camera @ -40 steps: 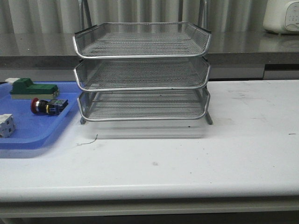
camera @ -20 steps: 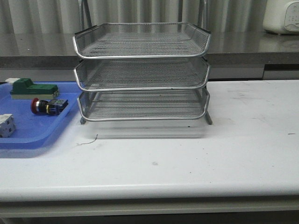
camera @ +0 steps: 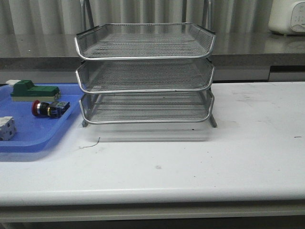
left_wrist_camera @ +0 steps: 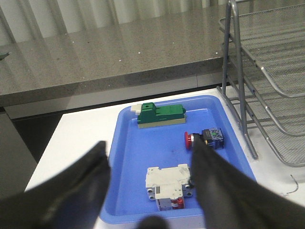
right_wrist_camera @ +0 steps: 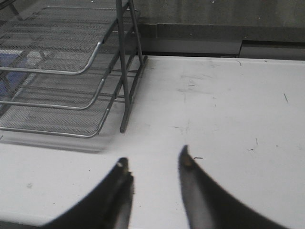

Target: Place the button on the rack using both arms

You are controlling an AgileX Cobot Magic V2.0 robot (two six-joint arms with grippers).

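The button (camera: 49,109), red-headed with a black, blue and yellow body, lies on its side in the blue tray (camera: 33,138) at the left. The left wrist view shows the button (left_wrist_camera: 206,139) just past one fingertip of my left gripper (left_wrist_camera: 148,147). That gripper hovers open above the tray, holding nothing. The silver mesh rack (camera: 145,74) stands at the table's middle, three tiers high. My right gripper (right_wrist_camera: 152,161) is open over bare table, to the right of the rack (right_wrist_camera: 62,71). Neither arm shows in the front view.
A green block (camera: 31,90) and a white block (camera: 5,128) share the blue tray; in the left wrist view the white block (left_wrist_camera: 167,183) lies between my fingers. A thin wire scrap (camera: 90,143) lies before the rack. A grey counter (camera: 257,47) runs behind.
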